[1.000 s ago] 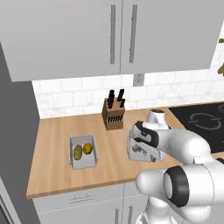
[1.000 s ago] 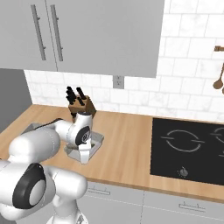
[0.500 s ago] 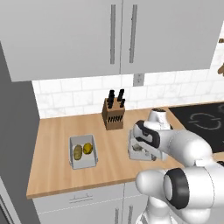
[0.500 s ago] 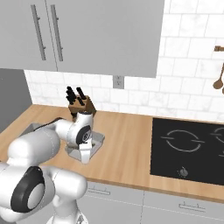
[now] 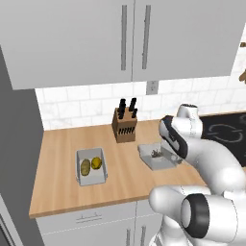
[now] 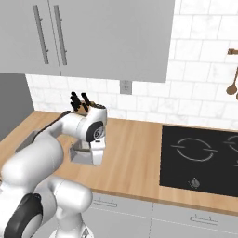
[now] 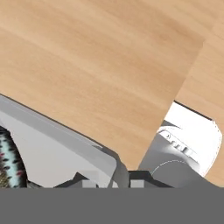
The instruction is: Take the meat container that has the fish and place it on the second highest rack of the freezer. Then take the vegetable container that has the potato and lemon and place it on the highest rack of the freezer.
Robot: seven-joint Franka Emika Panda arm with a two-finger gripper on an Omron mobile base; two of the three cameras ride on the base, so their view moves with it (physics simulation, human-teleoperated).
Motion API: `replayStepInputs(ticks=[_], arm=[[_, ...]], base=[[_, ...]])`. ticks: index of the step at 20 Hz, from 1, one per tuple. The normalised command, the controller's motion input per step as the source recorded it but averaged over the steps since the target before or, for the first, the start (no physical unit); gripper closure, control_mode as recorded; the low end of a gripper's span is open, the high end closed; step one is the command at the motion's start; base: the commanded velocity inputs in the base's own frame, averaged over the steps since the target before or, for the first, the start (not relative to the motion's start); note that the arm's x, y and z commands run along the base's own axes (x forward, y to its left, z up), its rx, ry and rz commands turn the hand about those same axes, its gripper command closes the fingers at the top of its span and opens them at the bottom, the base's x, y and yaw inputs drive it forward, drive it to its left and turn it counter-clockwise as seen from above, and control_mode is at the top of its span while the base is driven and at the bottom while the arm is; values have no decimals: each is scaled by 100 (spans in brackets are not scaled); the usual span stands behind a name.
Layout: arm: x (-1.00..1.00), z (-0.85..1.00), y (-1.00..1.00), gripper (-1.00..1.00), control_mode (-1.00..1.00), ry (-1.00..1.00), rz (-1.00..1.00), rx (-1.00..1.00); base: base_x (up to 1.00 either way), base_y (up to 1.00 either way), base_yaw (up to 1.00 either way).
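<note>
Listing left to right on the wooden counter [image 5: 62,144]: freezer [image 5: 14,158], grey side only, cut off at the frame edge. Vegetable container [image 5: 90,166], holding potato [image 5: 85,166] and lemon [image 5: 96,163] side by side. Knife block [image 5: 125,126], against the tiled wall. Meat container [image 5: 154,156], right end hidden behind the robot's hand; contents a small dark blur, the fish not identifiable. Jaws at that container's rim, state cannot be told. Hob [image 6: 200,158], partly cropped. No readable writing.
</note>
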Motion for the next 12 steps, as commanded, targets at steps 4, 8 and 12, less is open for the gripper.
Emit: replayStepInputs(ticks=[4,8,12], arm=[[-6,48,-29,100,-100,-1,-1,0],[-9,58,-19,100,-100,-6,0,-1],[-36,76,3,100,-100,-5,-3,-4]], base=[[0,0,0],[0,0,0],[0,0,0]])
